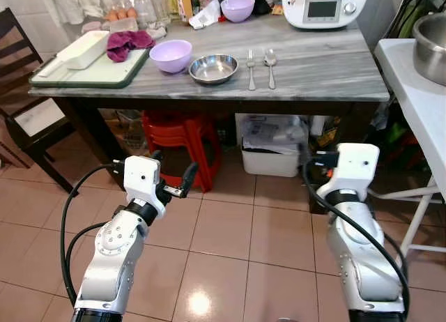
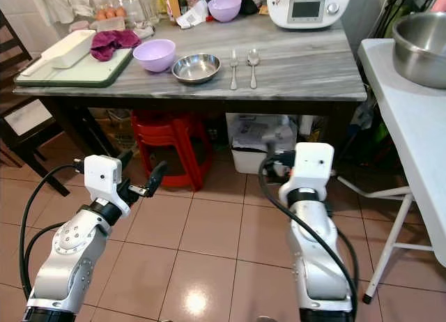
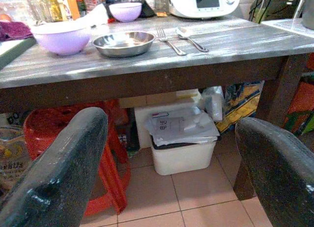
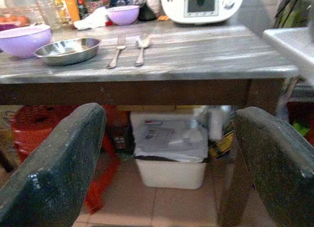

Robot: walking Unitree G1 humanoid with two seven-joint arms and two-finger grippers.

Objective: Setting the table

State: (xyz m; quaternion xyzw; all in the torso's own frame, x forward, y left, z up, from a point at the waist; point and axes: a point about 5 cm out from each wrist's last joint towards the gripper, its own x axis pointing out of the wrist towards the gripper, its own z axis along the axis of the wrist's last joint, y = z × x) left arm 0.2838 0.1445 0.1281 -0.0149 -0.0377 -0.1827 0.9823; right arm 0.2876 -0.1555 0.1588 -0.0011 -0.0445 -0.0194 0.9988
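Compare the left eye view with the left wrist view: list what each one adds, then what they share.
Left eye view adds: the green tray holding a white rectangular dish and magenta cloth, a dark wooden chair, and a large steel pot on the white side table.

Left wrist view adds: a close look along the left gripper, its black fingers spread apart.

Shared: lilac bowl, shallow steel bowl, fork, spoon, white kitchen appliance, red stool, white bin.
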